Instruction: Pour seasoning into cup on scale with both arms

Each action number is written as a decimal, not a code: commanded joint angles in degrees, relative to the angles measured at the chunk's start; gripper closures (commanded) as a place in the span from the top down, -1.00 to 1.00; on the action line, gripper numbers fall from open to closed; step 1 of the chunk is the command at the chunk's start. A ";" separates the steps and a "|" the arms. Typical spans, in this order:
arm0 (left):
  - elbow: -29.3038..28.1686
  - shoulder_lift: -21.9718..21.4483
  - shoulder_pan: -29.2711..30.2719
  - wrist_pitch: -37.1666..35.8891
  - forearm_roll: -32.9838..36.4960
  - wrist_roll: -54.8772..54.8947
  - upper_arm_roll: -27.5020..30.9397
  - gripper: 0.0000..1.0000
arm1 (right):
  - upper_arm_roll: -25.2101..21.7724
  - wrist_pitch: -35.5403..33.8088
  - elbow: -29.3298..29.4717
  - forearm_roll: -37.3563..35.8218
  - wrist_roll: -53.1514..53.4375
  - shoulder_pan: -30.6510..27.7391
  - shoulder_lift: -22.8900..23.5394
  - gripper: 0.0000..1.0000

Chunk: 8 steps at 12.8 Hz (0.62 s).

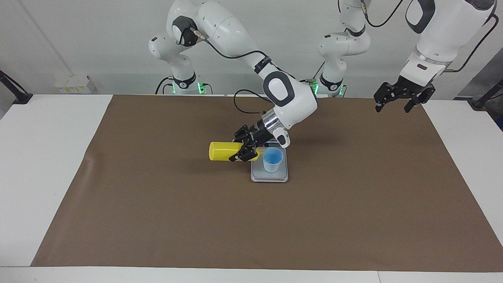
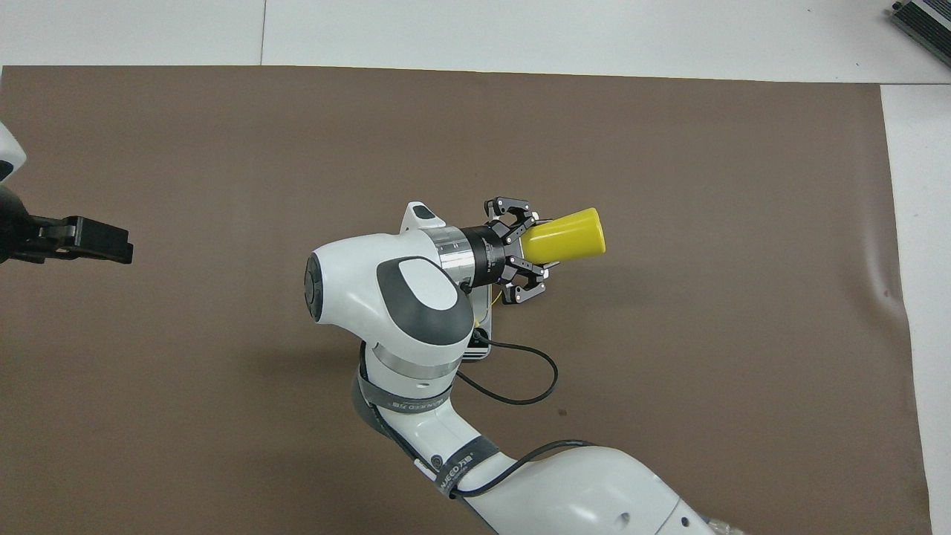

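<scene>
In the facing view you see the right gripper (image 1: pixel 244 151) clamped on the yellow bottle (image 1: pixel 223 151), which lies nearly level in the air, its base pointing toward the right arm's end of the table and its nozzle end, hidden by the gripper, toward the cup (image 1: pixel 272 159). The bottle hangs over the brown mat (image 1: pixel 157 204) just beside the scale (image 1: pixel 269 175), with its nozzle end about at the scale's edge. The blue cup stands upright on the scale's plate, near the middle of the table. You cannot make out any stream from the nozzle. Your left gripper (image 1: pixel 397 101) waits with its fingers spread and nothing between them, raised over the middle of the mat's edge at the left arm's end.

In the overhead view your right arm (image 2: pixel 394 297) covers the cup and nearly all of the scale; only a corner of the scale shows under the wrist. The right gripper (image 2: pixel 520 250) grips the bottle (image 2: pixel 568 235) near its nozzle end, and the round base sticks out over bare mat (image 2: pixel 743 334). The left gripper (image 2: pixel 93 241) shows at the view's edge over the mat, well apart from the bottle.
</scene>
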 commanded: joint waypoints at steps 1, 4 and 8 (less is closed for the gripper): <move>-0.21 -0.71 -0.12 -1.00 -0.14 0.38 0.10 1.00 | 0.76 -0.15 0.77 -1.84 0.10 -0.37 0.10 -1.00; -0.21 -0.71 -0.12 -0.91 -0.14 0.38 0.10 1.00 | 1.90 1.16 0.85 0.43 0.36 -2.56 -1.12 -1.00; -0.21 -0.71 -0.21 -0.91 -0.14 0.38 0.10 1.00 | 2.08 1.17 -0.28 9.55 -0.16 -7.56 -6.12 -1.00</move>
